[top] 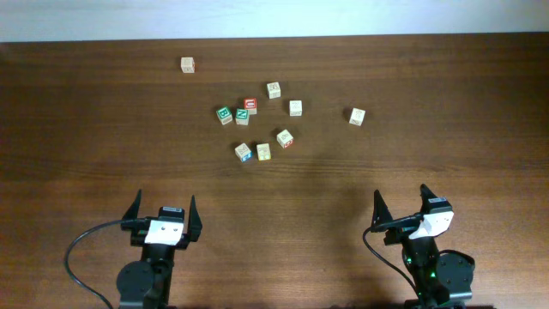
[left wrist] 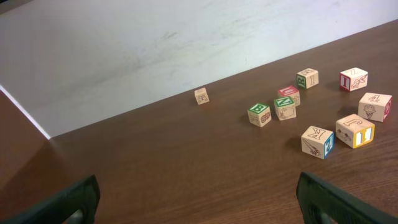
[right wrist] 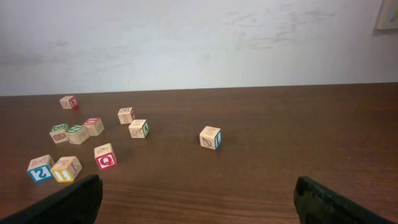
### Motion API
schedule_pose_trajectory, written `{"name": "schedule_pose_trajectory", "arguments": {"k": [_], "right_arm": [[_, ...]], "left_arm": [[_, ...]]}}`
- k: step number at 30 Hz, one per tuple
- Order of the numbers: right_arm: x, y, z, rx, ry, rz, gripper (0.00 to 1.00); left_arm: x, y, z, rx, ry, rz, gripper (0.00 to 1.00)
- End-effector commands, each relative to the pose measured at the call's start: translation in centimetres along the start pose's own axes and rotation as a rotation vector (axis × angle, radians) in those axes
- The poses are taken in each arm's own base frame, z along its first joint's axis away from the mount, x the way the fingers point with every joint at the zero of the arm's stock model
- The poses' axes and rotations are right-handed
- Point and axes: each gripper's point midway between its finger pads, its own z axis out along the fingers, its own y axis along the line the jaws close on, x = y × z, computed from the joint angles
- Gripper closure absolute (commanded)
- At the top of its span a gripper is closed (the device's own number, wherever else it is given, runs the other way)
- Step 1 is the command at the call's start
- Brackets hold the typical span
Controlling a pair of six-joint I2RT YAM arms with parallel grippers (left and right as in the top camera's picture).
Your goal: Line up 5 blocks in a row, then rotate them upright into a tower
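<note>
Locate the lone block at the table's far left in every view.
Overhead: lone block upper left, apart from the cluster.
Left wrist: lone block near centre, left of the cluster, by the table's far edge.
Right wrist: lone block far left, behind the cluster.
Shared landmark: the two green-topped blocks side by side.

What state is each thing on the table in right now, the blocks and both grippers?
Left gripper: open, empty, clear of the blocks.
Right gripper: open, empty, clear of the blocks.
Far-left block: flat on the table, alone.
Right-hand block: flat on the table, alone.
Middle eight blocks: flat, unstacked, loosely clustered.
</note>
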Motion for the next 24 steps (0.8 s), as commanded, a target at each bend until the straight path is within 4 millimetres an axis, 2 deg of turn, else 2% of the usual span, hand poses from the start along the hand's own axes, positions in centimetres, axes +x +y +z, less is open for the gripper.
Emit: {"name": "schedule_pose_trajectory", "arguments": {"k": [1,8,10,15,18,24], "right_arm": [[0.2,-0.3,0.0,0.013,0.000,0.001,0.02],[0.1,-0.2,0.0,0.007,-0.006,0.011,0.02],[0.1,-0.2,0.0,0.007,-0.006,0.011,0.02],[0.1,-0.2,0.0,0.006,-0.006,0.011,0.02],[-0.1,-0.2,0.0,0.006,-0.010,0.011,0.02],[-3.0,0.3,-0.6,-0.004,-0.070,0.004,0.02]], "left_arm": [[0.1,-0.1,0.0,0.007,-0.004,0.011,0.01],[0.1,-0.2,0.0,0.011,-0.005,0.011,0.01],[-0.1,-0.8,0.0,0.044,-0.015,0.005,0.01],[-1.4,-1.3,-0.1,0.080,-0.073,0.003,0.01],[-2.7,-1.0,-0.2,0.075,-0.119,-0.082,0.01],[-5.1,-0.2,-0.6,0.071,-0.147,-0.112,0.01]]}}
